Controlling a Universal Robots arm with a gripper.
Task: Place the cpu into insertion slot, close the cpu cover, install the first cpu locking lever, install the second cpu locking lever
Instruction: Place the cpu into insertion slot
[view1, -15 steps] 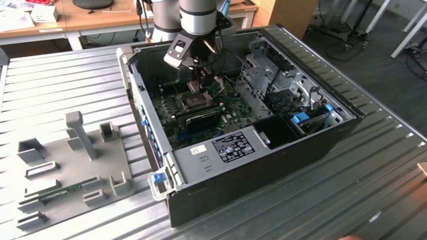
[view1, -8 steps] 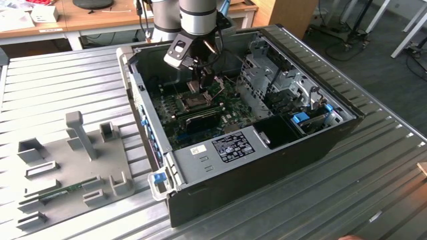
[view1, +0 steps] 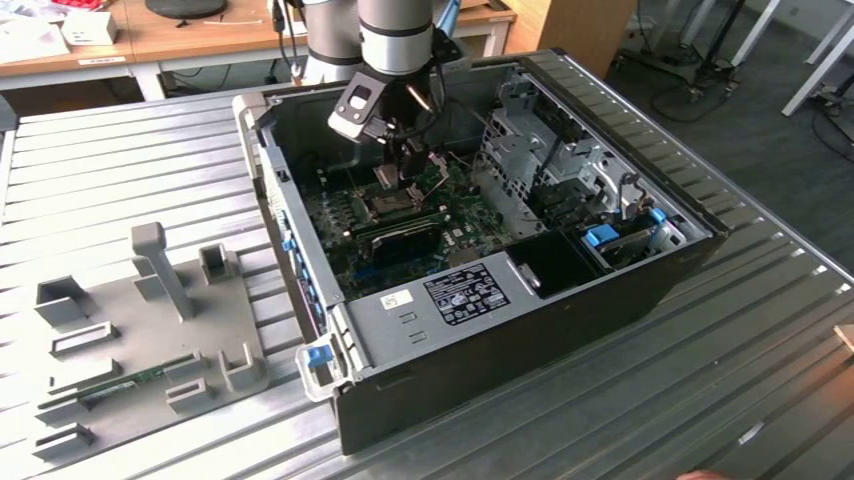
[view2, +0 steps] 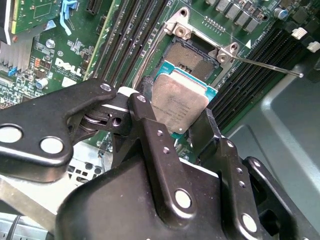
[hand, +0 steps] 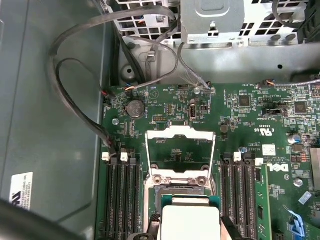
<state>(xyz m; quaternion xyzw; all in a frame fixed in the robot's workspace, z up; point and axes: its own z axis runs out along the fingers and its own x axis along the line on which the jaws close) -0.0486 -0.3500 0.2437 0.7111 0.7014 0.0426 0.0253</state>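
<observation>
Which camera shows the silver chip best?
The second wrist view: the cpu shows nearly whole in the gripper. The first wrist view catches part of it; in the exterior view it's too small to tell.

Exterior view looks down from afar; both wrist views closely share the cpu (view2: 179, 102) (hand: 190, 222)

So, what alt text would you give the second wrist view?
The black gripper holds the cpu, a small silver chip, by two edges, above the open insertion slot on the green circuit board. Long black memory slots flank the slot.
</observation>
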